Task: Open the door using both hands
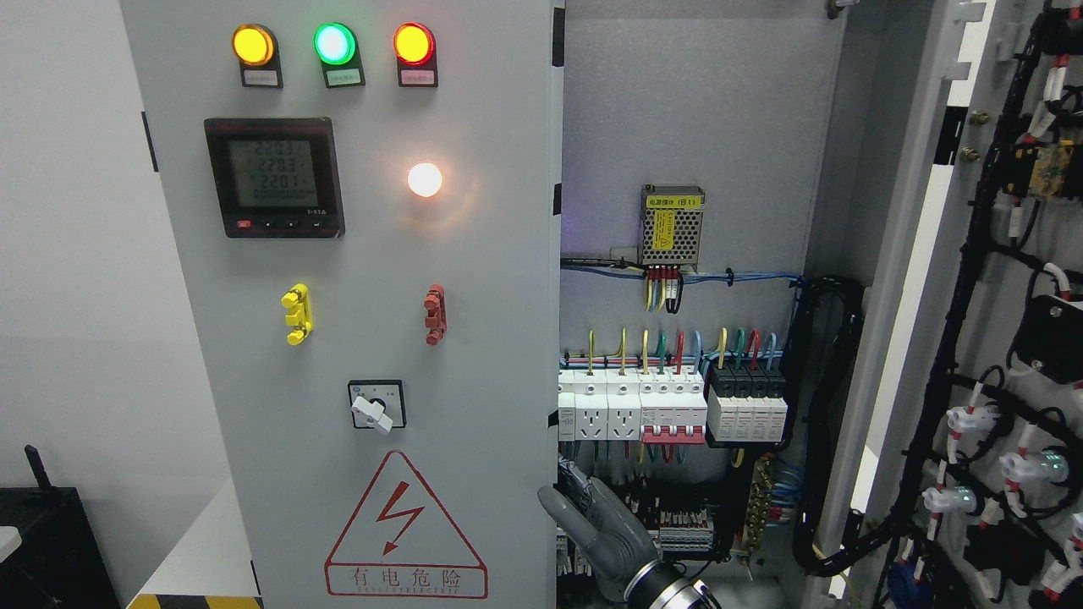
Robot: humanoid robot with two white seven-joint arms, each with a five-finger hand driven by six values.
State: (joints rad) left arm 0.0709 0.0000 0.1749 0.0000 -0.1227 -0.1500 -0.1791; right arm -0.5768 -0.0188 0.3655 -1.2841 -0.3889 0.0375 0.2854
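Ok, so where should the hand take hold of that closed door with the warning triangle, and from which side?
Take its free right edge, coming from the open compartment. The door face is flat, with lamps, a meter and a switch but no handle visible, while that edge stands exposed. The right hand is low beside it; hooking fingers there looks easiest.

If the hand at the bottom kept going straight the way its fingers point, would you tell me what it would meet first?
Probably the inner edge of the closed left door: the hand points up and leftward toward it. Depth is unclear, so it could instead pass behind.
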